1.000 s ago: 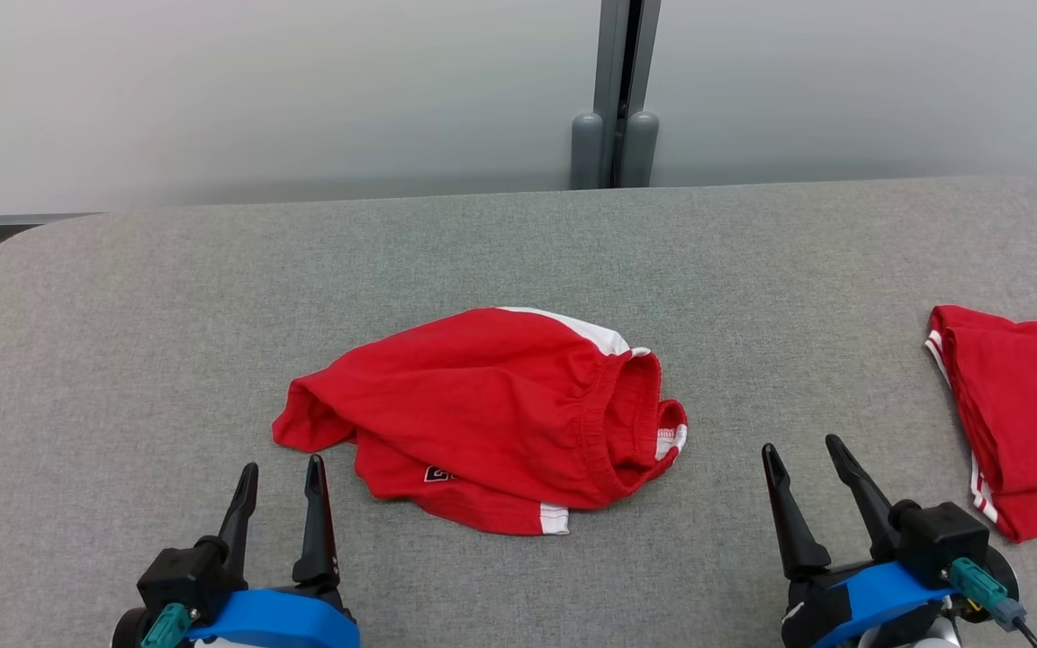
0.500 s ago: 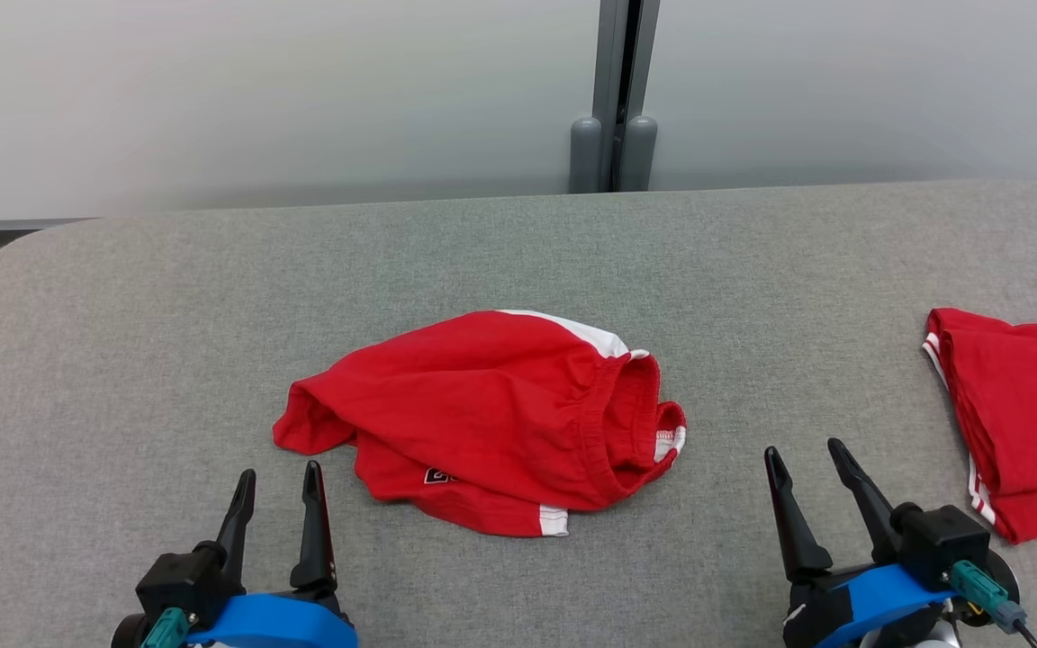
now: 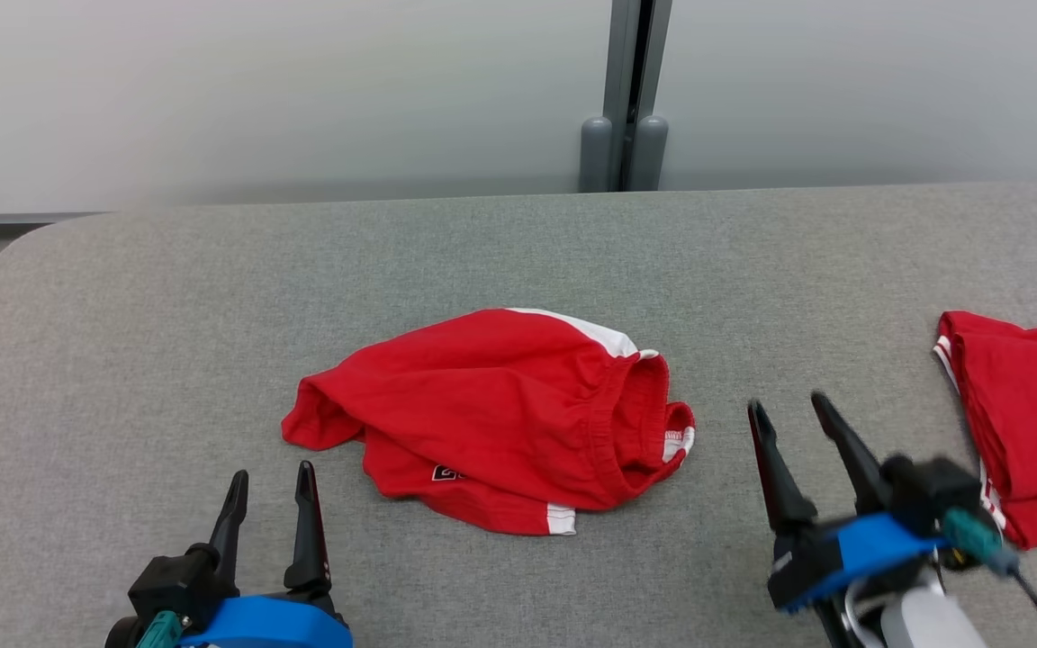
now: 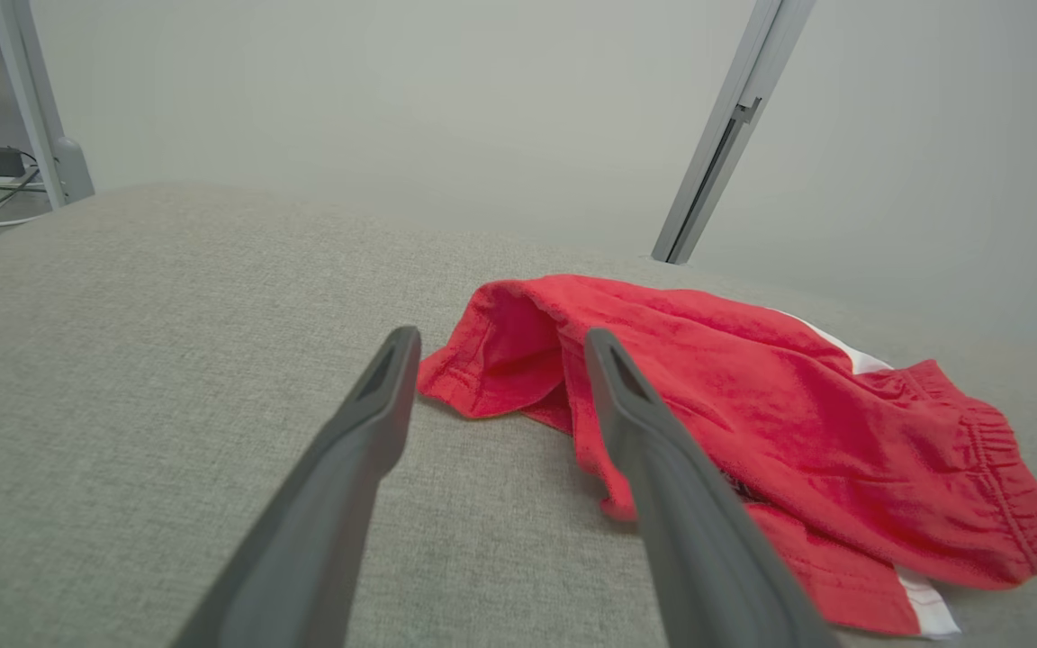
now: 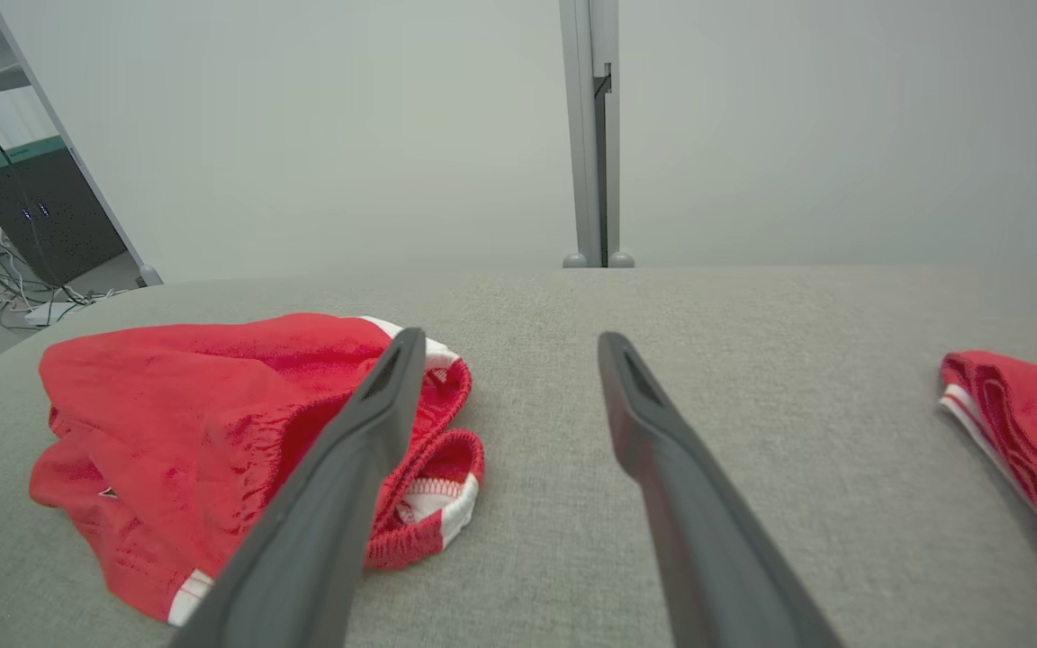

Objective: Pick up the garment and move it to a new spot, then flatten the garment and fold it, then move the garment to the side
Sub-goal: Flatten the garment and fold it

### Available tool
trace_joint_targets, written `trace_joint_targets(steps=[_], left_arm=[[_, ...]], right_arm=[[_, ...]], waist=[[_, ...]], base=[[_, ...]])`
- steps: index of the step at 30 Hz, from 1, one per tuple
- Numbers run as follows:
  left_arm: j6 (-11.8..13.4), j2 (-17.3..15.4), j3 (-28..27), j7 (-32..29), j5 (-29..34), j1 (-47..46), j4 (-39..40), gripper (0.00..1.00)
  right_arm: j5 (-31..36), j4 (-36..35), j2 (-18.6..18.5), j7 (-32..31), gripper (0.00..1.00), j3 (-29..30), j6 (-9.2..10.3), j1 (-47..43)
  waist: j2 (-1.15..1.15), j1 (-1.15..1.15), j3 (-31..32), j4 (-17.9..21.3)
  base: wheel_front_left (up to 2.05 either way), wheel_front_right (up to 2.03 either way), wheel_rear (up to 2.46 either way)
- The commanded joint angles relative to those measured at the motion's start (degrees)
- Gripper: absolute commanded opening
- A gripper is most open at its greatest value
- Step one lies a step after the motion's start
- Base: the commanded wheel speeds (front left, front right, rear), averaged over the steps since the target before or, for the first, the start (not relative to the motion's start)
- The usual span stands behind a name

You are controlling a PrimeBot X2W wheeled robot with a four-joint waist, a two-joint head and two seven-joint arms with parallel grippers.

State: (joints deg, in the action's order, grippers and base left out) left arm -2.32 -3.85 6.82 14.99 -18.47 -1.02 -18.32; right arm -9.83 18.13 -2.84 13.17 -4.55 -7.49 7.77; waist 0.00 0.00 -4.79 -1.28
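Note:
Red shorts (image 3: 491, 414) with white side stripes lie crumpled in the middle of the grey padded table (image 3: 158, 306), waistband toward the right. In the left wrist view the shorts (image 4: 752, 396) lie just ahead and to the right of the fingers. The right wrist view has the shorts (image 5: 203, 423) at its left. My left gripper (image 3: 271, 481) stands open near the front edge, below the shorts' left end, holding nothing. To the right of the waistband my right gripper (image 3: 787, 416) is open and empty, a short way off the cloth.
A second red garment (image 3: 1023, 423) lies folded at the table's right edge, also seen as a red garment (image 5: 1023, 423) in the right wrist view. A grey wall with a vertical metal post (image 3: 631, 90) runs behind the table. Bare grey surface surrounds the shorts.
My right gripper has risen and moved forward, toward the shorts' waistband, and shows motion blur. The left gripper has dropped slightly in the view. The head camera has shifted a little.

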Motion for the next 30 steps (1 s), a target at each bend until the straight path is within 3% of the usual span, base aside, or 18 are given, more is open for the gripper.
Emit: trace_joint_targets(steps=[1, 7, 11, 16, 23, 24, 25, 27, 30], left_arm=[[0.00, -0.10, -0.17, 0.27, 0.45, -0.06, 0.47, 1.00], [-0.21, 0.03, -0.44, 0.27, 0.73, -1.32, 1.61, 1.00], [-0.41, 0.25, -0.31, 0.26, 0.60, -1.97, 2.18, 1.00], [-0.44, 0.56, 0.02, 0.27, 0.42, -2.82, 2.44, 1.00], [-0.45, 0.85, 0.28, 0.27, 0.22, -3.79, 2.45, 1.00], [-0.45, 0.88, 0.30, 0.27, 0.16, -3.90, 2.46, 1.00], [-0.42, 0.89, 0.31, 0.27, 0.13, -3.99, 2.47, 1.00], [-0.30, 0.92, 0.31, 0.27, 0.11, -4.00, 2.47, 1.00], [-0.12, 0.95, 0.20, 0.27, 0.08, -4.06, 2.40, 1.00]], right_arm=[[-0.89, -0.38, -0.10, -0.84, 1.00, -0.28, -0.01, 2.50], [5.64, 3.96, -0.10, -12.57, 1.00, -2.43, -0.01, 11.38], [9.80, 8.86, -2.01, -18.59, 1.00, -3.69, 0.00, 16.29], [12.24, 15.66, -4.63, -20.51, 1.00, -4.25, -0.01, 21.41], [9.78, 24.05, -6.98, -20.81, 1.00, -6.80, -0.01, 27.31], [8.99, 24.97, -7.10, -20.49, 0.78, -7.07, -0.01, 27.94], [8.49, 25.72, -7.29, -20.09, 0.43, -7.28, -0.01, 28.62], [6.81, 27.34, -7.28, -19.55, 0.00, -8.17, -0.01, 29.55], [4.45, 28.64, -7.48, -18.18, 0.00, -9.38, -0.01, 31.36]], waist=[[0.00, 0.00, -0.25, -0.16], [0.00, 0.00, -1.53, -1.99], [0.00, 0.00, -2.70, -4.08], [0.00, 0.00, -4.64, -7.05], [0.00, 0.00, -7.20, -10.45], [0.00, 0.00, -7.42, -10.77], [0.00, 0.00, -7.61, -11.03], [0.00, 0.00, -7.79, -11.27], [0.00, 0.00, -7.84, -11.29]], base=[[0.00, 0.00, 0.00], [0.00, 0.00, 0.00], [0.00, 0.00, 0.00], [0.00, 0.00, 0.00], [0.00, 0.00, 0.00], [0.00, 0.00, 0.00], [0.00, 0.00, 0.00], [0.00, 0.00, 0.00], [0.00, 0.00, 0.00]])
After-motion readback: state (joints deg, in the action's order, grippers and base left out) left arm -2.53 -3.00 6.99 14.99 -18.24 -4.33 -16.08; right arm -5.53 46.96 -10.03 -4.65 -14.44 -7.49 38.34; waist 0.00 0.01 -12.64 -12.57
